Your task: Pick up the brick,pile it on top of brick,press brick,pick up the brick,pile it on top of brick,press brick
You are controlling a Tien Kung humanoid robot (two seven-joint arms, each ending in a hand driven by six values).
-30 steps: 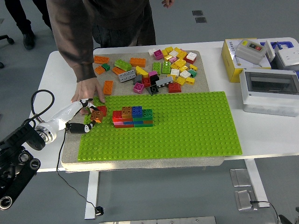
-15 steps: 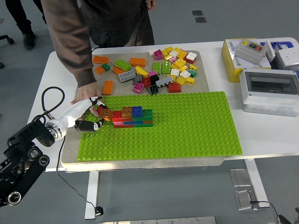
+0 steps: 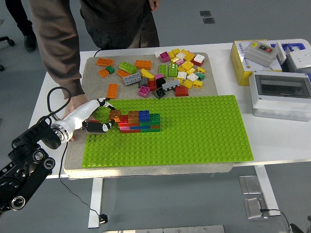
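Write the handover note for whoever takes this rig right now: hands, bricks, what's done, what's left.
Left hand: at the green baseplate's left end, fingers closed on a brown brick, carrying it up against the brick stack.
Right hand: only just in view at the bottom right corner, away from the work.
A person's hand rests at the mat's left edge, behind the robot's arm.
Loose bricks lie on the mat beyond the baseplate.
Done: brick picked up and brought to the stack.
Left: seat it on top, press it, then likely repeat with another brick.
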